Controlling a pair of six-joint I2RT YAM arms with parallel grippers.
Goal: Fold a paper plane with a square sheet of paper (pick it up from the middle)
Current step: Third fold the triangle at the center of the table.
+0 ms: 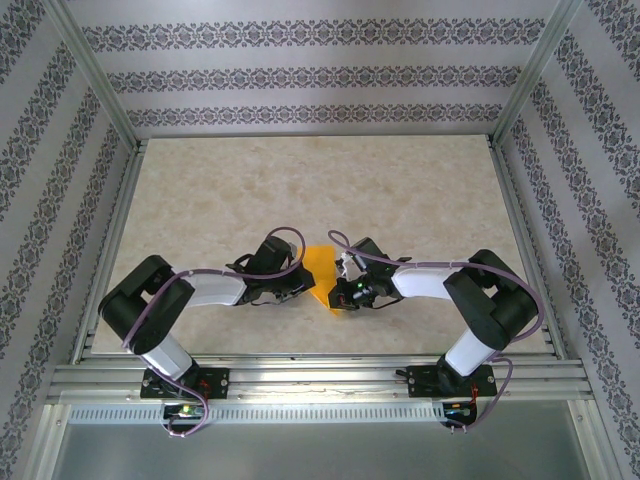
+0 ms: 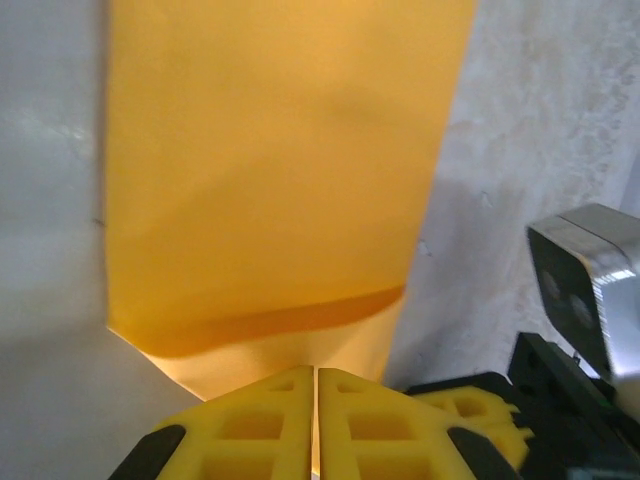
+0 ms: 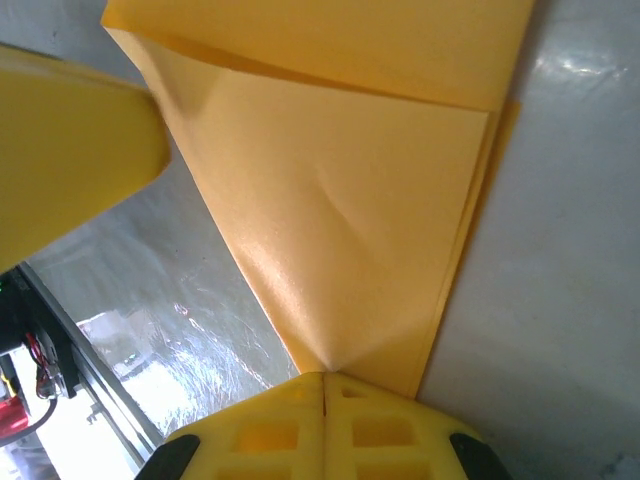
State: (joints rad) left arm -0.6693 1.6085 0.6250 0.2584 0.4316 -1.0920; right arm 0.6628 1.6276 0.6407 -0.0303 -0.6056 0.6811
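Note:
The orange sheet of paper (image 1: 320, 270) lies folded in layers between the two grippers, near the table's front middle. It narrows toward the front in the top view and does not have a finished dart shape. My left gripper (image 2: 316, 372) is closing at the near edge of the paper (image 2: 280, 180), whose far part lies flat on the table. My right gripper (image 3: 323, 378) is shut on a corner of the paper (image 3: 340, 200), where creases meet and a folded flap overlaps above. In the top view the left gripper (image 1: 303, 284) and right gripper (image 1: 342, 288) flank the paper closely.
The pale marbled table (image 1: 300, 190) stretches beyond the arms, walled by patterned panels and an aluminium frame (image 1: 520, 220). A finger of the right gripper (image 2: 470, 412) and its camera (image 2: 590, 290) sit close beside the left one. A left finger (image 3: 70, 150) crowds the right wrist view.

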